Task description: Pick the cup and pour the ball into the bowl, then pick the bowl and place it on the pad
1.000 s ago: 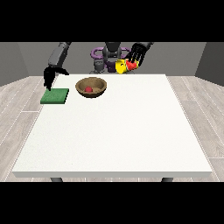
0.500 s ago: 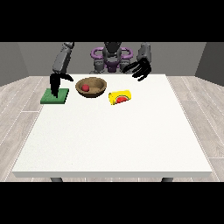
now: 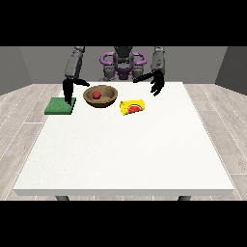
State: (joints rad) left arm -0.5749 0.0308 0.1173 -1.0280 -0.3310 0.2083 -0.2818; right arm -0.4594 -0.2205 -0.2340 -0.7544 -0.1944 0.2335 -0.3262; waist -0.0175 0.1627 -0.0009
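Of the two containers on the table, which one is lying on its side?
The yellow cup, lying on its side to the right of the brown bowl. The bowl sits upright with the red ball inside it.

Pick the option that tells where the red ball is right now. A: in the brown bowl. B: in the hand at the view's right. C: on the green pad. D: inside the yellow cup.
A: the red ball lies inside the brown bowl, while the yellow cup lies on its side on the table beside it.
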